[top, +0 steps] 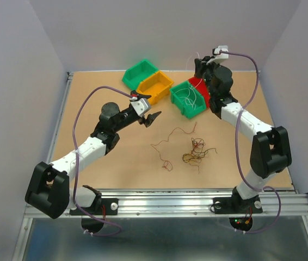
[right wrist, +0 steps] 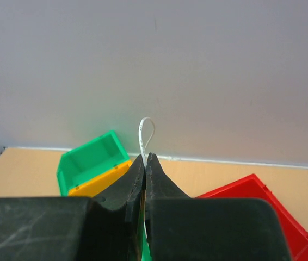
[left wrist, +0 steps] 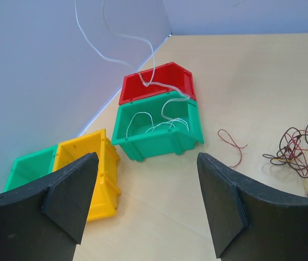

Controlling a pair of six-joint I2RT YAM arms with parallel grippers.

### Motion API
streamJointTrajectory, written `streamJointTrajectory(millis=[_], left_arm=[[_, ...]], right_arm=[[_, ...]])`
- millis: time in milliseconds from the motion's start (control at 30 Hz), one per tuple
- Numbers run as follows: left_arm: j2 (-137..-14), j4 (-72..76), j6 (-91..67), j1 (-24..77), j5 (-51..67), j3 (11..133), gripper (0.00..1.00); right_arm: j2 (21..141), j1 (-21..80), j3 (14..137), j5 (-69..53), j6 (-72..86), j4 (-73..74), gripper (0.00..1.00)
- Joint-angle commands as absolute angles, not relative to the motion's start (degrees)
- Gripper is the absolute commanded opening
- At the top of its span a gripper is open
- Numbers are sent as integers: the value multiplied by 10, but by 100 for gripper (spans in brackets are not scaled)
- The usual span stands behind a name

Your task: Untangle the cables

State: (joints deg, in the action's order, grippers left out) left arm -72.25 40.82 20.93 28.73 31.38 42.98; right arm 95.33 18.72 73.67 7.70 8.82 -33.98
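A small tangle of dark brown, red and yellow cables [top: 196,151] lies on the table right of centre, also in the left wrist view [left wrist: 301,155]. A loose red strand [top: 171,140] curls to its left. My right gripper [top: 199,66] is shut on a white cable [right wrist: 146,133] and holds it high above the green bin [top: 189,99]. The white cable [left wrist: 137,46] hangs down into that bin, where more white wire [left wrist: 162,125] lies. My left gripper [top: 149,118] is open and empty above the table, left of the tangle.
A red bin [top: 202,87] stands behind the green bin. A yellow bin [top: 155,86] and another green bin [top: 139,73] stand at the back centre. Walls close in the table on the left, back and right.
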Motion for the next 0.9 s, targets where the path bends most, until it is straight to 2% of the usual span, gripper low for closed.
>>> streamJointTrajectory(millis=[0,633,733,867], left_arm=[[-702,431,217,284,320,424,85],[-702,428,219,284,311,426,85],[-702,427,218,285,310,428,85],[-697,425,221,285,308,427,85]], right_arm=[[967,184,759,62,93,-387,1],[1051,184,608,56,116,-425,1],[1090,184,632,52,127,-370,1],[1160,185,743,14,149,-252,0]])
